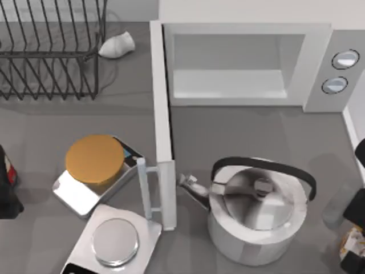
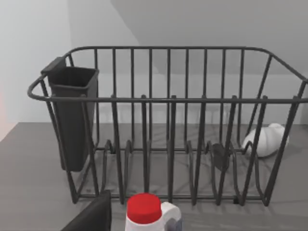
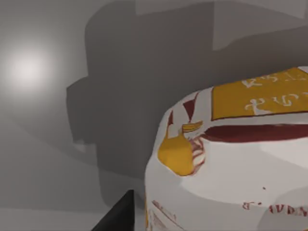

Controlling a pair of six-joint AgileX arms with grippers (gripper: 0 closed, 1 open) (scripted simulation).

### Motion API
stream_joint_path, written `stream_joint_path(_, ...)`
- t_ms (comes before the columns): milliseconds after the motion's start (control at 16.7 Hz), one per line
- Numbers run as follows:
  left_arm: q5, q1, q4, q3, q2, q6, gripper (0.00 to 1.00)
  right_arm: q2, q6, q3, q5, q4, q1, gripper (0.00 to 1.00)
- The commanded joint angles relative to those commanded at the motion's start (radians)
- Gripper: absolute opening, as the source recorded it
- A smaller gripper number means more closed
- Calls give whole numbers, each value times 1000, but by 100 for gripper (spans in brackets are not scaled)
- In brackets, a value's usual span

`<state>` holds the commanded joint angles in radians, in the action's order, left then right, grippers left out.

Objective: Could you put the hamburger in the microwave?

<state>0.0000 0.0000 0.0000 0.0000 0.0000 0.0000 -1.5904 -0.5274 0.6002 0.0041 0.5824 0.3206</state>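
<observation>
Right gripper [image 1: 355, 237] sits at the table's right edge, just right of the kettle [image 1: 258, 214], with the hamburger [image 3: 231, 159] right up against it, white wrapper with yellow and red print; can't tell if the fingers are clamped on it. The microwave [image 1: 245, 63] stands up and left of that gripper, door [image 1: 162, 123] swung open, cavity bare. Left gripper [image 1: 7, 182] parked at the left edge, below the dish rack [image 2: 168, 125]; its fingers can't be judged either. An orange disc [image 1: 94, 158] rests on a scale [image 1: 85, 191].
</observation>
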Motion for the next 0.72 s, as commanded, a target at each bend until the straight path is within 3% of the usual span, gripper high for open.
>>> stream_joint_path(540,0,0,0,0,0,0,100,0,0,0,0,0,0,2)
stream_joint_path(720,0,0,0,0,0,0,100,0,0,0,0,0,0,0)
